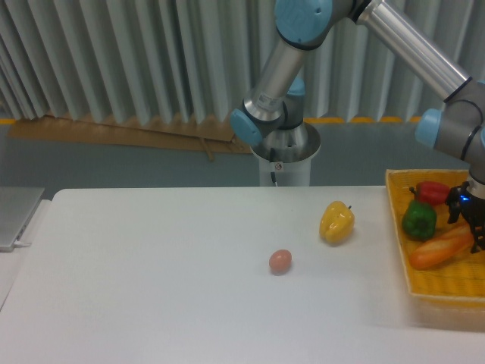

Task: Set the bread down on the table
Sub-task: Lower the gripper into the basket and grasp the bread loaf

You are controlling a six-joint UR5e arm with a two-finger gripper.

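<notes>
The bread (438, 250), a long orange-brown toy baguette, lies slanted in the yellow woven tray (447, 292) at the right edge of the white table (151, 288). My gripper (468, 227) is down at the bread's upper right end, partly cut off by the frame edge. Its dark fingers (458, 212) stand on either side of that end. I cannot tell whether they press on the bread.
A green pepper (418, 220) and a red pepper (430, 192) lie in the tray beside the bread. A yellow pepper (336, 222) and a small pinkish egg-shaped thing (280, 262) sit on the table. The arm's base (284, 152) stands at the back edge. A grey slab (15, 216) lies at far left.
</notes>
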